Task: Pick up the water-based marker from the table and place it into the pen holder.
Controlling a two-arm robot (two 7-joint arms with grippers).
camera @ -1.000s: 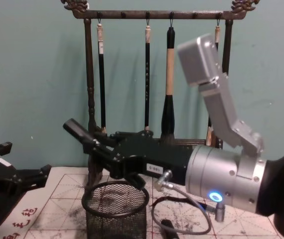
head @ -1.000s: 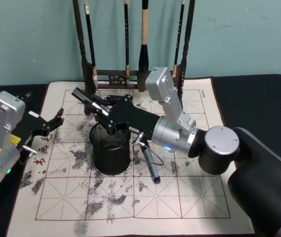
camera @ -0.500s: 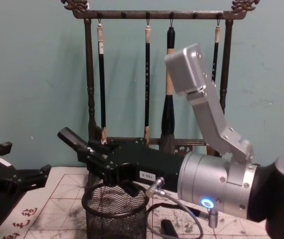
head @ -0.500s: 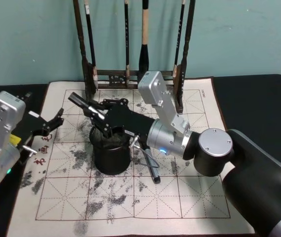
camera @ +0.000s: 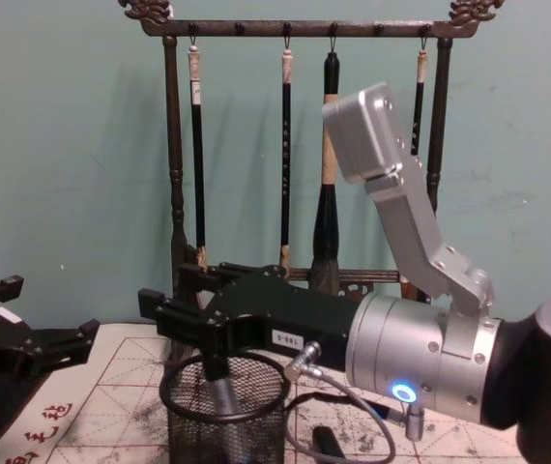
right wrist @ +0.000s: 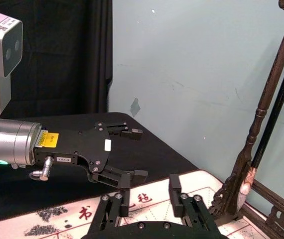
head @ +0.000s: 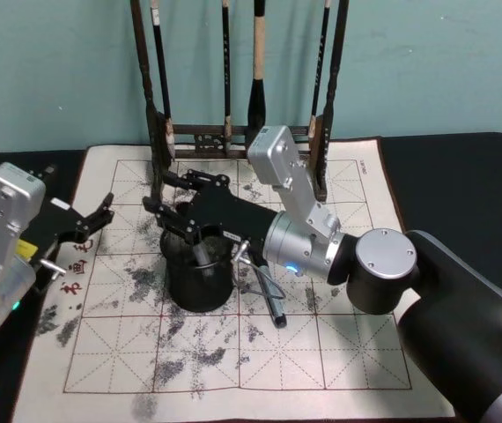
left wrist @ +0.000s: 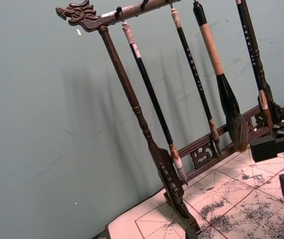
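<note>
Jaws of the black right gripper point(head: 161, 192) are being held wide apart just above the black wire-mesh cylindrical pen holder point(head: 198, 284), which is standing on the ink-stained gridded calligraphy mat point(head: 321, 352). The grey stick-shaped water-based marker point(camera: 220, 398) is being contained inside the holder, nearly upright. The left gripper point(head: 99, 214) is being held at the mat's left edge, jaws apart. A dark pen point(head: 273, 307) is lying just beside the holder.

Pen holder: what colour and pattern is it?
Black wire mesh under a thick plain rim; the pen holder shows best in the chest view.
</note>
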